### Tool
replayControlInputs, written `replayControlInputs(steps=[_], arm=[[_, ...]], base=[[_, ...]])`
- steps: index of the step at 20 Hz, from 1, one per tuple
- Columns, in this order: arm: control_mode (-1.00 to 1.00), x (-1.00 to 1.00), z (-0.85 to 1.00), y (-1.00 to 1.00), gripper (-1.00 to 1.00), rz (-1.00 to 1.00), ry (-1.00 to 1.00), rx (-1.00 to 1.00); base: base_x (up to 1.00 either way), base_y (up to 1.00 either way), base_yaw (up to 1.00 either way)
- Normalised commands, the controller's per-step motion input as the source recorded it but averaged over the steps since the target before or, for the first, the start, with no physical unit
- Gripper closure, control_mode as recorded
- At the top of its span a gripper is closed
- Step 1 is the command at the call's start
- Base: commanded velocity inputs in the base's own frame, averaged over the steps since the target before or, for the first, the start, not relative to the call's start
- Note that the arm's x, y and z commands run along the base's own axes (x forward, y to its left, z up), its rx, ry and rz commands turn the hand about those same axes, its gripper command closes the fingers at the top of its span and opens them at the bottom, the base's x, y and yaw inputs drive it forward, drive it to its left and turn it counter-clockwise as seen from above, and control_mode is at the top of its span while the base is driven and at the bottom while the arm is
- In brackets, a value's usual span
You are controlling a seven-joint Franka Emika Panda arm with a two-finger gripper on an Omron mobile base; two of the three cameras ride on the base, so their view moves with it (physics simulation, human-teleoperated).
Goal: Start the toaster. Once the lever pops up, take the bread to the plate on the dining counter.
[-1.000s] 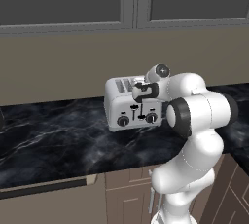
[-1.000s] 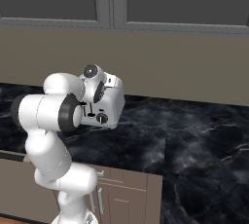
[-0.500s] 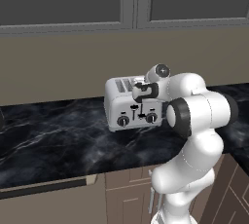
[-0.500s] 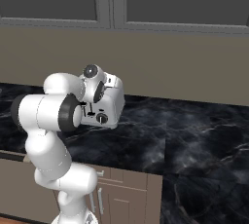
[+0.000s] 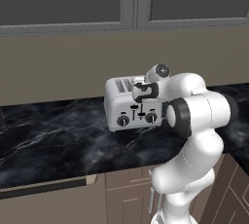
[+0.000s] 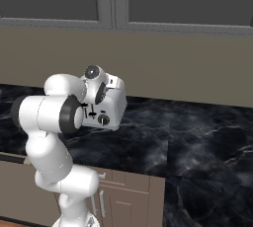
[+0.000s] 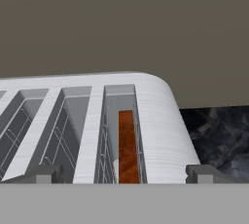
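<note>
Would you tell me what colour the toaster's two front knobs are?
Black, set on the silver-white toaster; the left base view shows the knobs best.

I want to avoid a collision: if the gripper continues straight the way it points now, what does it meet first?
Most likely the top of the boxy silver-white toaster, near the slot holding the tan-brown bread slice. The gripper has open jaws; depth is unclear.

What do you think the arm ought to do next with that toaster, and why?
Probably ease the open gripper straight down over the bread. In the hand view the slice sits in the rightmost slot of the toaster, with a fingertip on either side of that slot and nothing held yet. Whether the levers have popped up is hard to tell from the base views.
</note>
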Motion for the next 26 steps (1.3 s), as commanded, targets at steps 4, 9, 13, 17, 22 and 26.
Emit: replayControlInputs(steps=[4,9,13,17,22,26], arm=[[-1.00,0.00,0.00,0.00,-1.00,0.00,0.00,0.00],[-1.00,0.00,0.00,0.00,-1.00,0.00,0.00,0.00],[-1.00,0.00,0.00,0.00,-1.00,0.00,0.00,0.00],[-1.00,0.00,0.00,0.00,-1.00,0.00,0.00,0.00],[-1.00,0.00,0.00,0.00,-1.00,0.00,0.00,0.00],[-1.00,0.00,0.00,0.00,-1.00,0.00,0.00,0.00]], base=[[0.00,0.00,0.00],[0.00,0.00,0.00],[0.00,0.00,0.00],[0.00,0.00,0.00],[0.00,0.00,0.00],[0.00,0.00,0.00]])
